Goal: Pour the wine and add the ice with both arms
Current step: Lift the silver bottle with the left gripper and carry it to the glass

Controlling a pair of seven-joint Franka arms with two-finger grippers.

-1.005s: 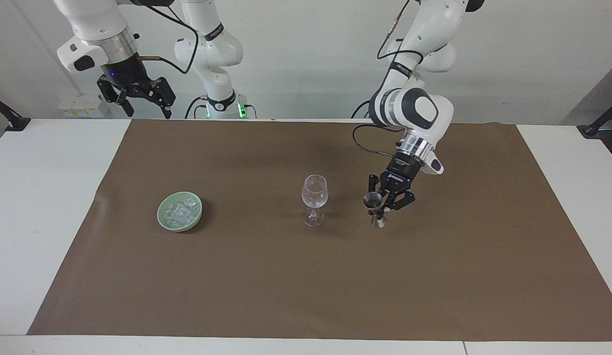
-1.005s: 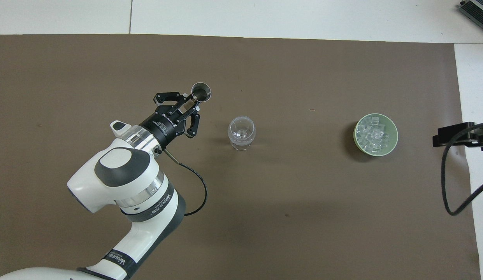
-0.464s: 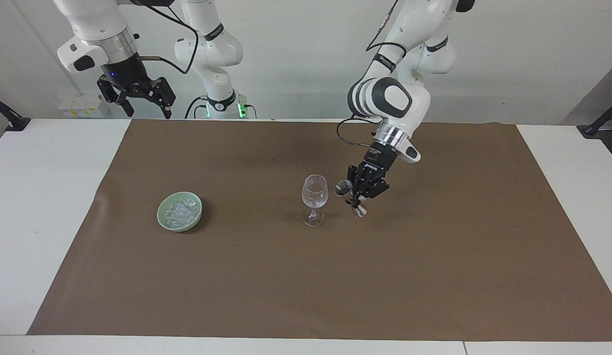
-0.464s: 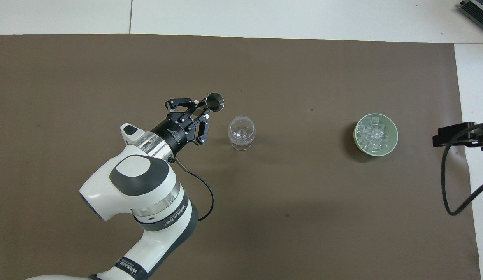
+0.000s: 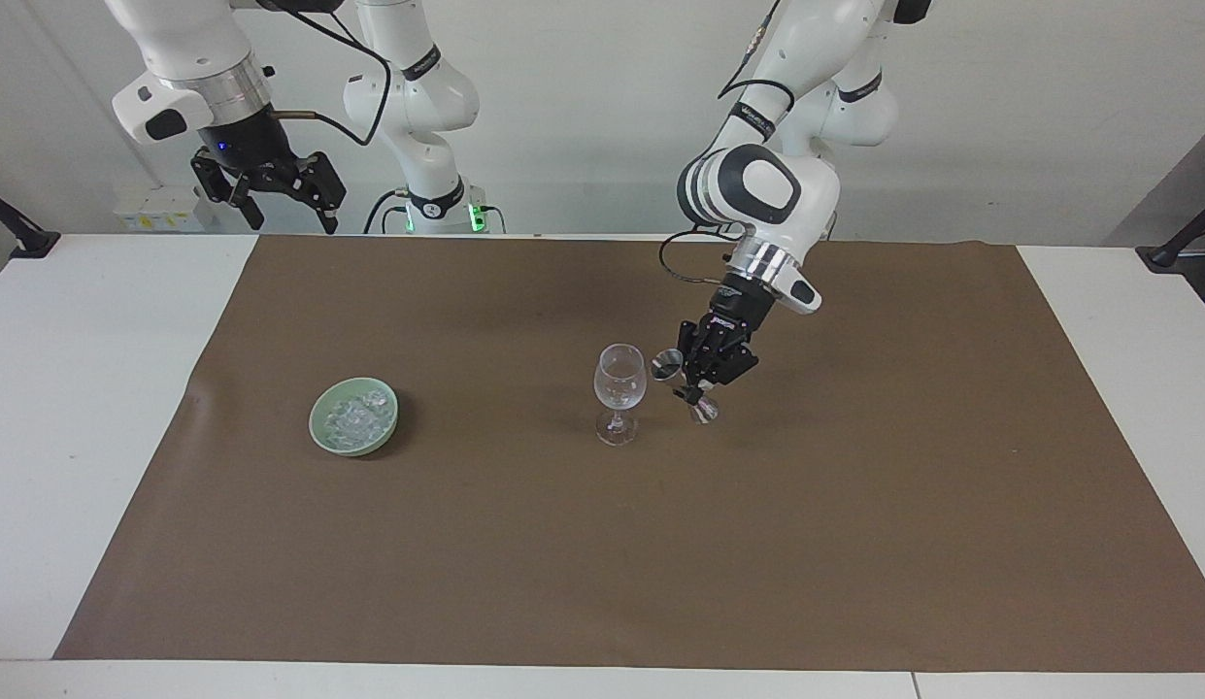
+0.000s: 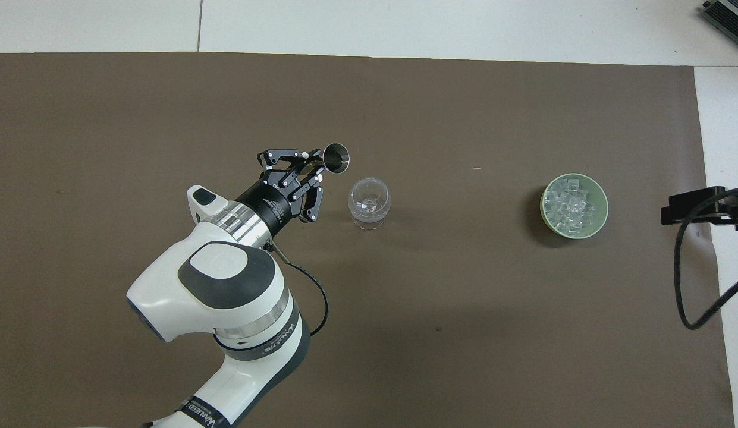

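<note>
We see the right gripper (image 5: pixel 277 199) hanging in the air over the right arm's end of the table (image 5: pixel 107 408), at the mat's side edge, with its fingers spread apart and nothing between them. That arm waits. In the overhead view only a black part of it shows, cut off by the frame's edge.

Over the brown mat (image 5: pixel 602 544), the left gripper (image 5: pixel 697 386) is clamped on a small metal measuring cup (image 5: pixel 670 367), held up in the air and tilted, its open mouth turned toward the wine glass (image 5: pixel 619 388). In the overhead view the cup (image 6: pixel 336 159) sits just beside the glass's rim (image 6: pixel 369 201), toward the left arm's end. We cannot make out whether the cup touches the rim, or whether any liquid is leaving it. The cup's lower half is partly hidden by the fingers.

The glass stands upright near the middle of the mat. Something pale glints in its bowl, but we cannot tell what.

Well apart from the glass, toward the right arm's end of the table, a green bowl (image 5: pixel 321 434) rests on the mat with the ice (image 5: pixel 357 416) heaped inside it. From above, the ice (image 6: pixel 571 205) reads as clear chunks; we cannot count them.
</note>
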